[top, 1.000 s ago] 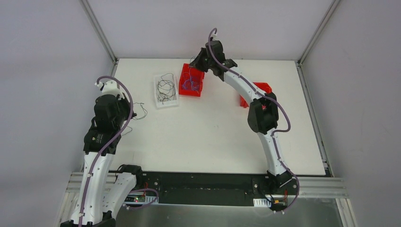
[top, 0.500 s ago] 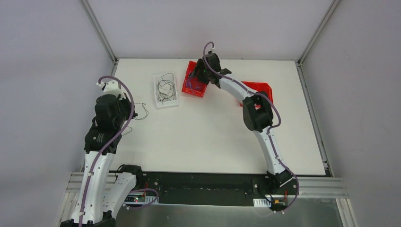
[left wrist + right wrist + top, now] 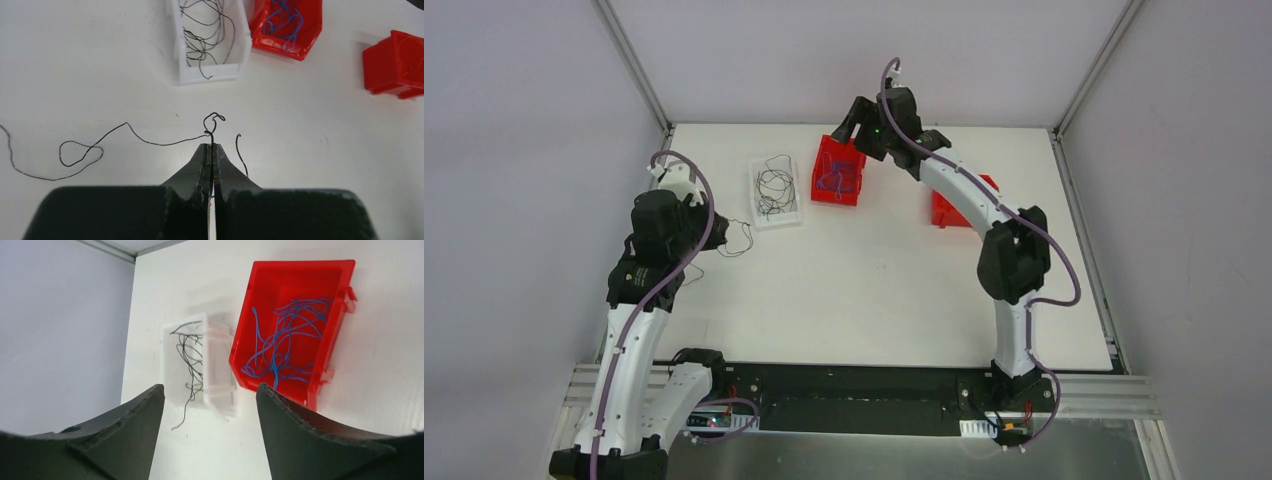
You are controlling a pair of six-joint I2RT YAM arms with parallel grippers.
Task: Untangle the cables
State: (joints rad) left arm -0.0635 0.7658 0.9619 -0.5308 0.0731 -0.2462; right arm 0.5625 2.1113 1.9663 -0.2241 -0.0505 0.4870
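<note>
Left claw (image 3: 210,150): fingers pressed together with no gap, pinching the loose black cable (image 3: 150,139) right at their tips; it sits well above the counter (image 3: 325,150), at about 9 o'clock of it in the top view.
Right claw (image 3: 209,388): jaws spread wide and holding nothing, hanging above the far edge of the counter at about 12 o'clock, looking down on the two bins there.
Loose black cable: lies on the counter. In the left wrist view its long run heads from the pinch out to 9 o'clock, passes through one flat loop and leaves the picture at the left edge. A small curl stands at 12 o'clock of the fingertips.
Short black end: a second thin strand at 3 o'clock of the tips. It dips behind the right finger, so I cannot tell whether it belongs to the same cable.
Black cables (image 3: 200,30): a loose tangle in the white tray (image 3: 210,75), one end hanging over its near wall.
Blue cables (image 3: 285,340): curled together in the red bin (image 3: 295,275), just beside the tray, at its 3 o'clock.
Second red bin (image 3: 395,65): stands apart at about 2 o'clock of the counter. Only faint arcs show inside and their colour is hard to make out.
</note>
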